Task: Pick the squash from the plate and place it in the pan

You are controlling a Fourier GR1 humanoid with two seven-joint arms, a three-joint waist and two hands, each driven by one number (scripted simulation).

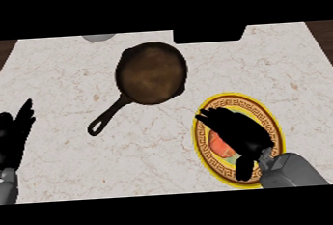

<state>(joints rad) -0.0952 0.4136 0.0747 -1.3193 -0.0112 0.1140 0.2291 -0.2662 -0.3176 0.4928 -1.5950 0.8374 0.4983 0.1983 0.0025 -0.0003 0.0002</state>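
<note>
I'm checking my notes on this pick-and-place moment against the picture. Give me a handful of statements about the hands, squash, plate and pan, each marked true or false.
1. The right hand is over the plate. True.
2. The squash already lies in the pan. False: it is on the plate, partly hidden under the right hand; nothing lies in the pan.
3. The pan's handle points toward the lower left of the view. True.
4. The left hand is gripping the pan's handle. False: it rests open near the left edge, apart from the pan.
5. The plate has a yellow rim. True.
</note>
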